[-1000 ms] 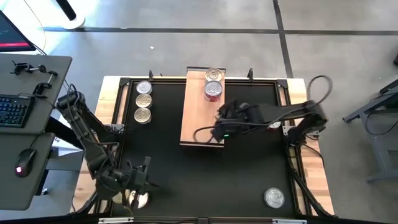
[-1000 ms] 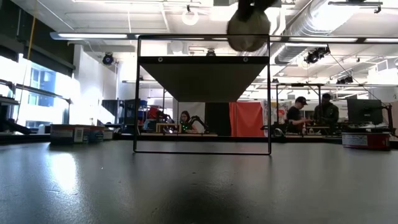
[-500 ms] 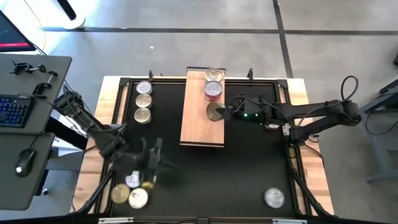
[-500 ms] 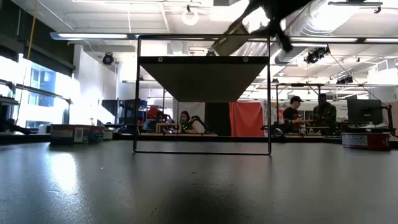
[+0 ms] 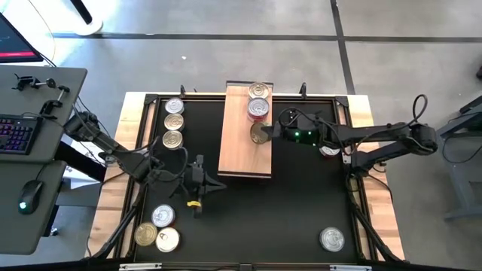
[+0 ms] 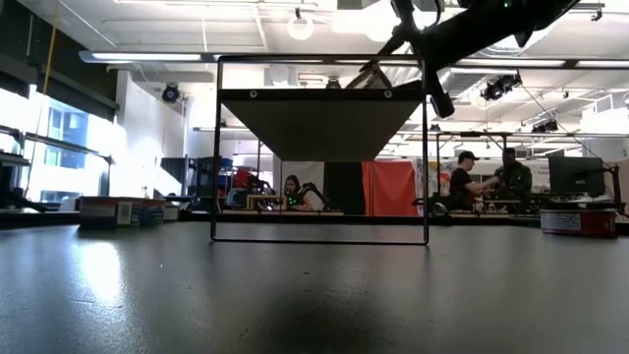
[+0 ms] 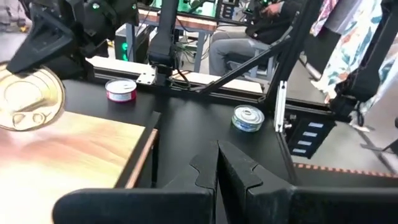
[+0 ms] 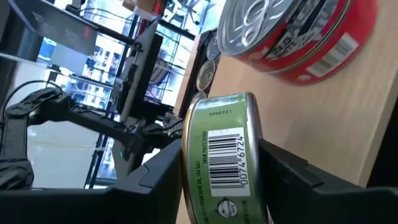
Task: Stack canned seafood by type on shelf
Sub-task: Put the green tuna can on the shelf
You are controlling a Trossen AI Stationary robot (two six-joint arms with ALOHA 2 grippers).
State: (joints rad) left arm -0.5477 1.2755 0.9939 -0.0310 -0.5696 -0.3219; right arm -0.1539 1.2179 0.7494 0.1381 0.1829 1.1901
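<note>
The shelf (image 5: 237, 147) is a wooden board raised over the black table; the low view shows the shelf's underside (image 6: 319, 123). On its far end stand a gold-lidded tin (image 5: 258, 90) and a red-sided tin (image 5: 258, 110). Just in front of them, my right gripper (image 5: 264, 134) is shut on a gold-lidded, green-labelled tin (image 8: 221, 165). The same gold-lidded tin (image 7: 25, 99) shows tilted in the left wrist view. My left gripper (image 5: 213, 185) hovers shut and empty over the table, left of the shelf's near end. My right gripper pinches the green-labelled tin across its height. One finger (image 8: 155, 183) lies on the lid (image 8: 185, 158); the other finger (image 8: 298, 180) is at the hidden bottom face. The fingers come nearly level from the table's right. The tin is tilted over the shelf's right edge (image 5: 260, 135); whether it rests on the wood is unclear.
Three tins (image 5: 174, 122) stand in a row at the far left. Three more (image 5: 158, 229) sit at the near left corner and one (image 5: 332, 239) at the near right. A red tin (image 5: 329, 150) lies under the right arm. People sit in the room beyond.
My left gripper has swung from the near left corner toward the table's middle, uncovering the tins there. My right arm has stretched out and sunk; its wrist has rolled. It has brought the gold-lidded tin down to the shelf beside the red-sided tin.
</note>
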